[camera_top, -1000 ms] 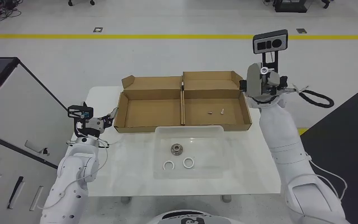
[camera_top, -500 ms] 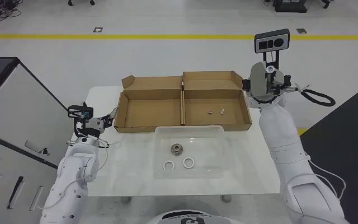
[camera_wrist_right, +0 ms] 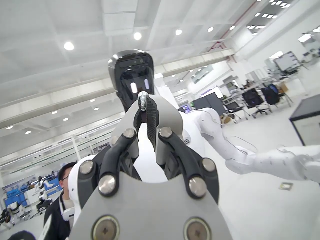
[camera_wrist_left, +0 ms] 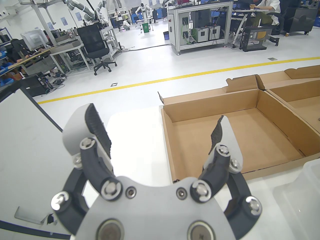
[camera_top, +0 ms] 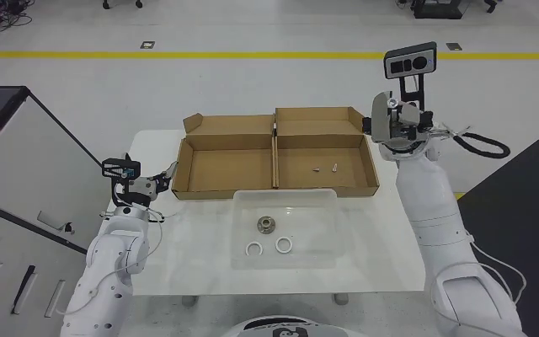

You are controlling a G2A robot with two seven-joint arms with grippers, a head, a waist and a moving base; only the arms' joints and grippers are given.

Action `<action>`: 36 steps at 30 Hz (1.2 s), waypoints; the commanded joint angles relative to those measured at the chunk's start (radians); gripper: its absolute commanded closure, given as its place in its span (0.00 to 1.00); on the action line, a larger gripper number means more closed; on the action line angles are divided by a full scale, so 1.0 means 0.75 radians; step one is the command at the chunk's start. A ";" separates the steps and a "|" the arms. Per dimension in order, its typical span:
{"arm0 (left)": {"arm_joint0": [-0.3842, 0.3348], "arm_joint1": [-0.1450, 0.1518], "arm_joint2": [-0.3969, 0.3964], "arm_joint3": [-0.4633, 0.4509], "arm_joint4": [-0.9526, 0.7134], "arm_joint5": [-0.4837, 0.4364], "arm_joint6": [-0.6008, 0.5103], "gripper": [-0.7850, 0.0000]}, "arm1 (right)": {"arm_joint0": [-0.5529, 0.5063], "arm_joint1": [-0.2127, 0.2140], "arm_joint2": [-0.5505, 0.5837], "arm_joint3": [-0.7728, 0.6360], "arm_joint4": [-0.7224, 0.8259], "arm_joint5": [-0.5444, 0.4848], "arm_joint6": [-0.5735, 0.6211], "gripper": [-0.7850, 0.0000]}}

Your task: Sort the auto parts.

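My right gripper (camera_wrist_right: 143, 108) is raised off the table's far right corner, past the right cardboard box (camera_top: 368, 168), and points upward. It is shut on a small silver bolt (camera_wrist_right: 142, 99) that sticks out of its fingertips. In the top view the right gripper (camera_top: 383, 116) shows as a grey shape. My left gripper (camera_wrist_left: 157, 116) hangs open and empty over the table's left edge, beside the left cardboard box (camera_wrist_left: 275, 106). A clear plastic bin (camera_top: 324, 195) holds a metal bearing (camera_top: 265, 223) and two white rings (camera_top: 253, 248) (camera_top: 285, 246). Two small parts (camera_top: 334, 166) lie in the right box.
The left cardboard box (camera_top: 181, 168) and the right one stand side by side at the table's back, flaps open. The clear bin sits in front of them. A grey panel (camera_top: 42, 152) leans off the table's left side.
My right arm has shifted slightly to the right and turned, with the bolt still in its gripper. The left arm has not moved.
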 commanded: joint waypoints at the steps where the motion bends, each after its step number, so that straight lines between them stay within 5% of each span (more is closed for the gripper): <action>1: 0.000 0.000 0.000 0.000 0.000 0.000 0.000 0.00 | -0.007 0.016 0.065 0.034 -0.113 0.027 0.018 1.00; 13: 0.000 0.000 0.000 0.000 0.000 0.000 0.000 0.00 | 0.137 0.150 0.257 0.128 -0.968 0.121 0.053 1.00; 22: 0.000 0.000 0.000 0.000 0.000 0.000 0.000 0.00 | 0.444 0.221 -0.037 0.254 -1.580 -0.014 0.053 1.00; 36: 0.000 0.000 0.000 0.000 0.000 0.000 0.000 0.00 | 0.700 0.177 -0.497 0.583 -2.145 -0.110 -0.113 1.00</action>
